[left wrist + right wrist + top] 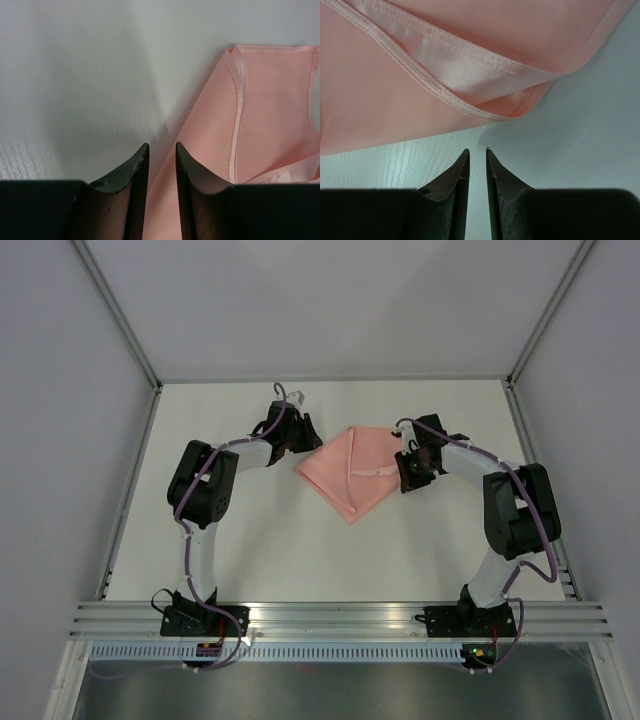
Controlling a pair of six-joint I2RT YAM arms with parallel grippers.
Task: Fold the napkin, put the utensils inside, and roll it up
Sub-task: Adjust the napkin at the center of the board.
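The pale pink napkin [350,472] lies folded into a kite-like shape at mid-table, with hemmed layers overlapping. My left gripper [308,444] is at its upper left edge. In the left wrist view the gripper [161,146] has its jaws a little apart and holds nothing, and the napkin [270,125] edge runs underneath them. My right gripper [405,473] is at the napkin's right corner. In the right wrist view that gripper [477,150] has a narrow gap, is empty over bare table, and stands just short of the layered corner [515,102]. No utensils are in view.
The white table [300,550] is bounded by grey walls and an aluminium rail [340,618] at the near edge.
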